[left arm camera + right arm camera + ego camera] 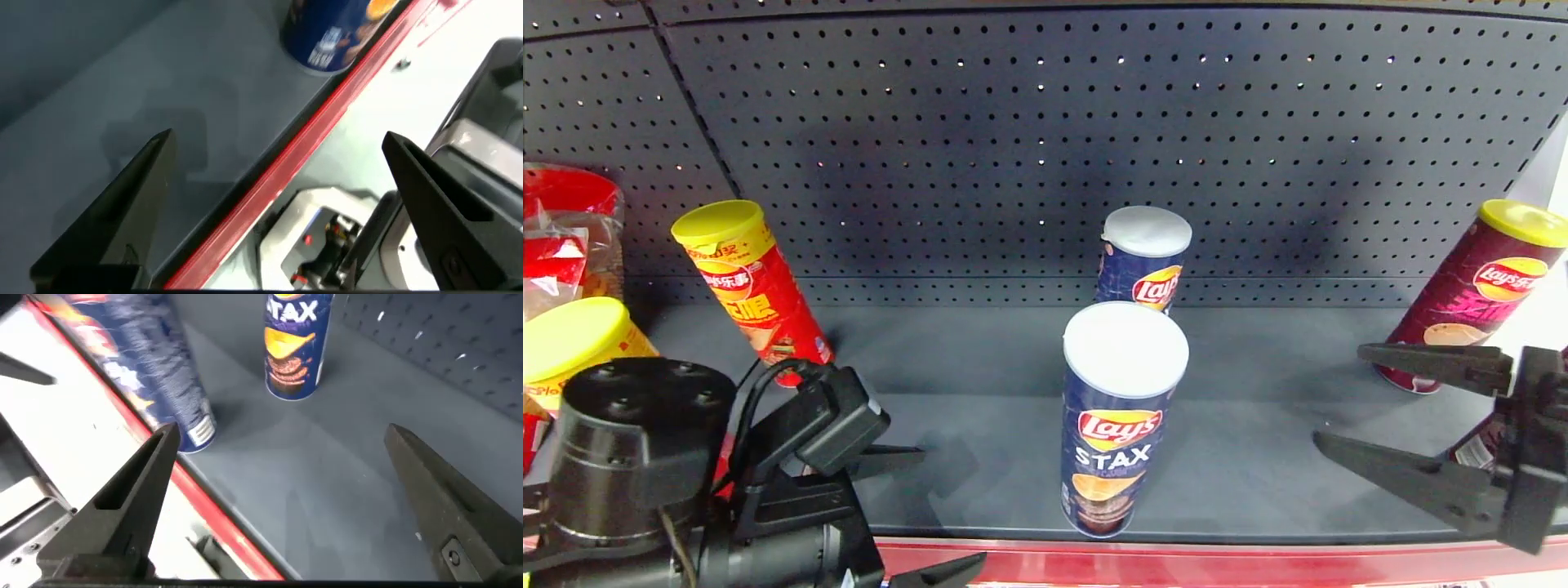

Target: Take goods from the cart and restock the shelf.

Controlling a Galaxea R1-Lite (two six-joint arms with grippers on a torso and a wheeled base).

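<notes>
Two blue chip cans with white lids stand upright mid-shelf: one near the front edge (1125,408), the other behind it by the back panel (1143,261). My left gripper (923,514) is open and empty at the shelf's front edge, left of the front can; in its own view (278,139) the fingers straddle the red lip, with the front can's base (327,33) beyond. My right gripper (1339,398) is open and empty to the right of the front can. Its own view (282,429) looks past the spread fingers at the near can (155,359) and the far can (296,343).
A red can with a yellow lid (752,286) leans at the left, and another yellow-lidded can (568,343) and bagged snacks (564,237) are beside it. A maroon can (1478,294) stands at the right. The shelf has a pegboard back (1045,147) and a red front lip (1176,559).
</notes>
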